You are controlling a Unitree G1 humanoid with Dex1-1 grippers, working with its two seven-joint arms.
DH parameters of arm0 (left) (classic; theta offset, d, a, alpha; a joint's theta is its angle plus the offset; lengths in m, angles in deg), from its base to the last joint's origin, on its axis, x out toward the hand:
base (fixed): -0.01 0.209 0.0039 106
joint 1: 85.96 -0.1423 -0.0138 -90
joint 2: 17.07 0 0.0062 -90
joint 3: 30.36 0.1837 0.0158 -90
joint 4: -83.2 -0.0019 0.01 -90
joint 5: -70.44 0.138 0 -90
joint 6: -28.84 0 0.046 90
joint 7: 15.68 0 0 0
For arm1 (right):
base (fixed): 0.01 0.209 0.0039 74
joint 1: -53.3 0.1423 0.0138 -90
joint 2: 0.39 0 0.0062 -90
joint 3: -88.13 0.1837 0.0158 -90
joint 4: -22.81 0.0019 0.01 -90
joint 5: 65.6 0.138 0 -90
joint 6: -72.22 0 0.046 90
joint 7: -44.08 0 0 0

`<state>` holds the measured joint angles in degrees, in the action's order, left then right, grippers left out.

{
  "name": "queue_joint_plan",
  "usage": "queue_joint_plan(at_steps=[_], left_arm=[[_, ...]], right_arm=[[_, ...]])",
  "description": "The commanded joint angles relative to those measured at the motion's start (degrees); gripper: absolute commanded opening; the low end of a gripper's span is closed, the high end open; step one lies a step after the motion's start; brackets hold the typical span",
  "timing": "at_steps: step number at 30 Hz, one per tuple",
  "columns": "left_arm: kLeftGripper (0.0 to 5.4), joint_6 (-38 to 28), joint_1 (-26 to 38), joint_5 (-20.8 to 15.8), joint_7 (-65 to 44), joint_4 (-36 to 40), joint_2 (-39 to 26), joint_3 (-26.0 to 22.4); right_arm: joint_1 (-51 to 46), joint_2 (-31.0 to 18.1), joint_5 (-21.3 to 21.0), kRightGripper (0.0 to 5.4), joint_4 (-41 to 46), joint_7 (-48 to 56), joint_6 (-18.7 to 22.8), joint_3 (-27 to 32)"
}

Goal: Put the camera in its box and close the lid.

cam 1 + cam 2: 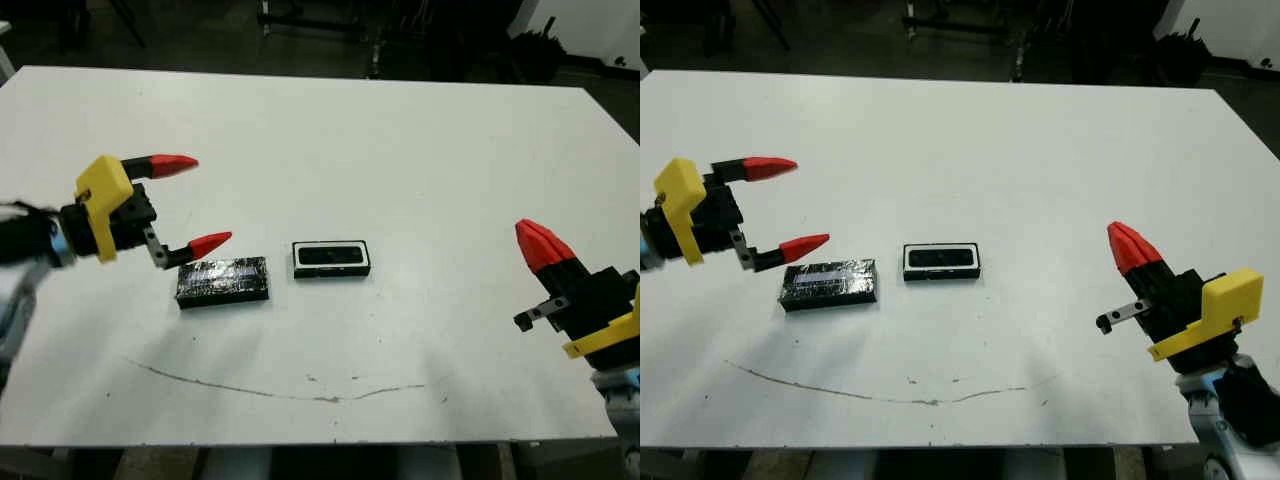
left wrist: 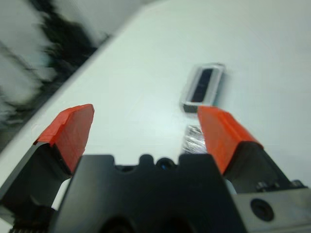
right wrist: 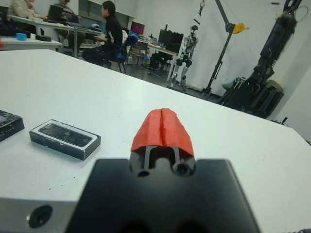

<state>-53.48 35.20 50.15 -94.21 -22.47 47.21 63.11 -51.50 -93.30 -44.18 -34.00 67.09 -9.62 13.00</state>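
Observation:
The box (image 1: 332, 259), a small black-rimmed tray with a white inside, lies near the table's middle. The slim black camera (image 1: 332, 255) rests inside it and also shows in the right wrist view as the camera (image 3: 65, 134). Just left of the box the lid (image 1: 222, 280), a shiny speckled black slab, lies flat on the table. My left gripper (image 1: 206, 201) is open, hovering just left of and above the lid, its lower fingertip by the lid's far edge. My right gripper (image 1: 535, 241) is shut and empty, far right of the box.
A thin dark scuff line (image 1: 280, 390) runs across the white table (image 1: 400, 150) near its front edge. Beyond the far edge a person (image 3: 109, 29) sits at desks, with a standing humanoid robot (image 3: 187, 51) and dark equipment stands.

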Motion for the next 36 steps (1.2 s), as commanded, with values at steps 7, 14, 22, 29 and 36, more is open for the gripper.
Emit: queue_joint_plan(at_steps=[7, 14, 22, 29, 36], left_arm=[[5.40, -4.2, 6.4, 4.7, -11.9, -12.0, 1.5, 6.2], [5.40, -5.5, 5.8, 7.7, -11.6, -13.1, 2.7, 8.0], [5.40, -13.5, 5.5, 13.3, -9.4, -17.4, 3.1, 9.1], [5.40, -13.2, 5.1, 15.2, -8.3, -18.4, 3.2, 9.4], [5.40, -8.9, 5.2, 15.7, -8.8, -19.3, 3.7, 10.2]], right_arm=[[-0.3, -0.1, -0.8, 0.01, -0.5, -0.8, -0.1, 0.1], [-0.3, -0.1, -0.6, 0.01, -0.6, -0.5, -0.3, -0.2], [-0.2, -0.1, -1.0, 0.01, -0.9, 0.4, -2.1, -0.8], [-0.5, -0.4, -1.3, 0.01, -1.7, 1.7, -4.4, -0.8], [-0.9, -0.6, -1.3, 0.01, -1.6, 1.7, -4.7, -0.7]])
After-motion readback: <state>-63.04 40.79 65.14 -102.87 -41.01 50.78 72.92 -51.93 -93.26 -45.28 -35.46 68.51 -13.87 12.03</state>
